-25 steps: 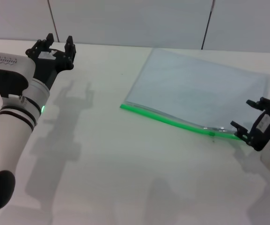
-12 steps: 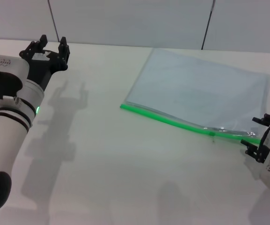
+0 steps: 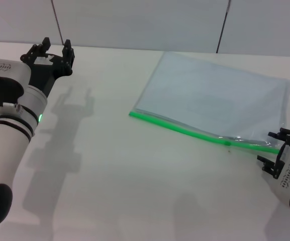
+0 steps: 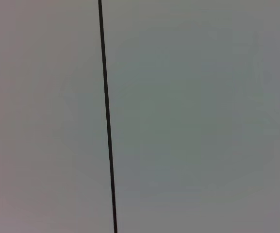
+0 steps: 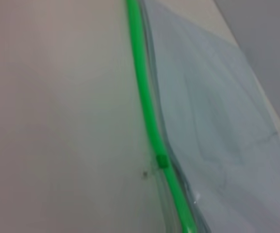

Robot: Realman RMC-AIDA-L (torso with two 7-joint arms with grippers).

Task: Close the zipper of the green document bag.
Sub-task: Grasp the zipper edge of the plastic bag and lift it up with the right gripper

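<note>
Green zipper (image 3: 200,134) on the bag (image 3: 220,98) seems mostly open; our right gripper (image 3: 278,153), spread and empty, waits just beyond its right end, slider (image 5: 162,161) untouched.

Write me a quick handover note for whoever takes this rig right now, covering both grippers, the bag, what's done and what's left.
Left gripper: open, raised over the far left of the table, holding nothing.
Right gripper: open, low at the right end of the zipper, holding nothing.
Green document bag: lies flat on the table's right side, green edge toward the robot. The slider sits about two-thirds of the way right along the strip; it shows close up in the right wrist view.
Done: nothing gripped.
Left: grip the slider and pull the zipper shut.
</note>
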